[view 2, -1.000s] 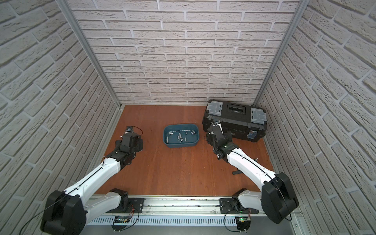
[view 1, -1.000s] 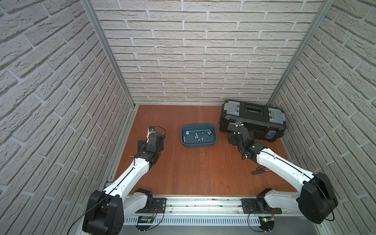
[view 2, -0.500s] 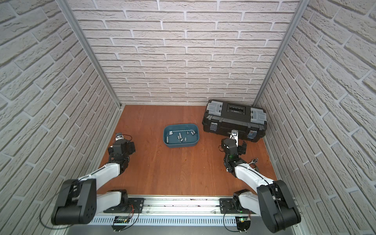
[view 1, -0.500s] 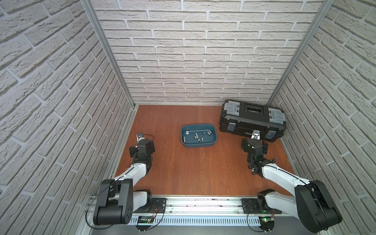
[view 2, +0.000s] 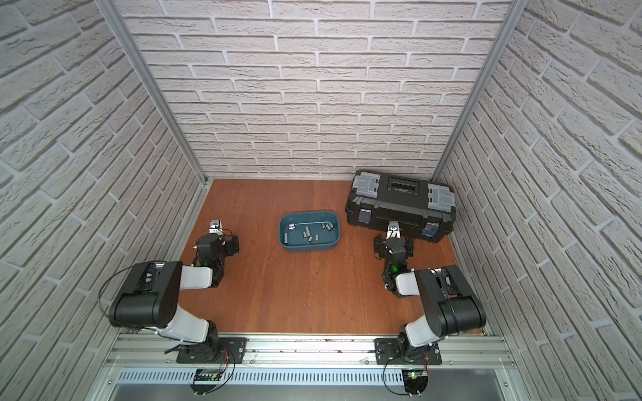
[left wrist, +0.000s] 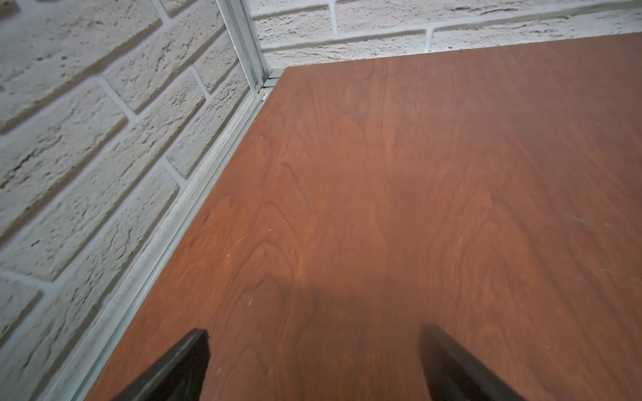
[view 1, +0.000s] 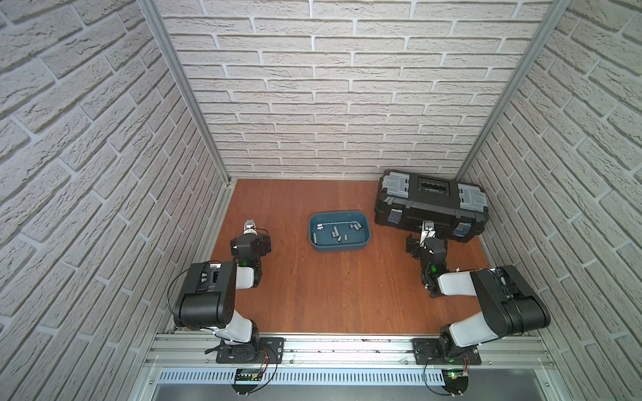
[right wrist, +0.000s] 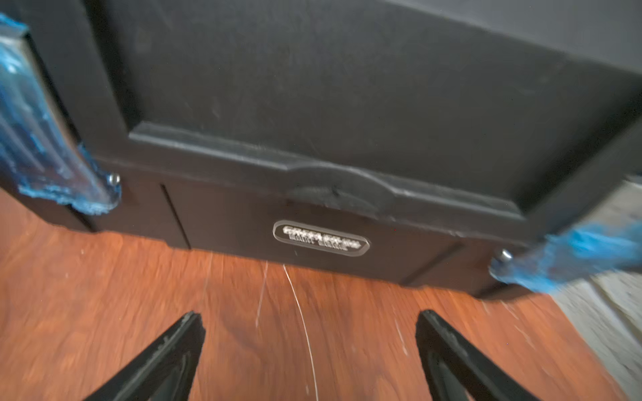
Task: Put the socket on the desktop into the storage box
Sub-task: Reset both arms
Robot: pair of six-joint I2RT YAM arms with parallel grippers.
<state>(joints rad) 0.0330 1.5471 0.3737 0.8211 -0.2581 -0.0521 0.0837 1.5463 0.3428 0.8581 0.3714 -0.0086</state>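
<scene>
Standing spread wide, my left tool (left wrist: 314, 335) carries nothing; only bare bench (left wrist: 417, 173) shows between its two black fingers (left wrist: 184, 364). It hangs low over the bench close to the left edge. It points toward the far left corner, where the aluminium rail (left wrist: 166, 236) meets the white brick wall (left wrist: 87, 139).

My right tool (right wrist: 310, 314) is likewise spread and holds nothing; scratched wood grain shows between its fingers (right wrist: 166, 357). It faces the front wall of the black toolbox (right wrist: 347, 86), near it but not touching. That view is blurred, and the small label plate (right wrist: 321, 238) on the toolbox cannot be read. Torn blue film (right wrist: 31, 139) clings to the latches on either side.

In both top views the storage box (view 1: 338, 247) (view 2: 309, 247) sits flat on the bench, about midway between the left and right edges and nearer the far edge than the near one. It lies between my two tools, well apart from each. The toolbox stands in the far right corner, near the storage box, with a strip of bench between them.

Several small metal sockets (view 1: 335, 232) lie scattered on the floor of the storage box; they are too small to count with certainty. Both arms are folded, elbows raised above the mounting rail (view 1: 330, 349) along the near edge.
</scene>
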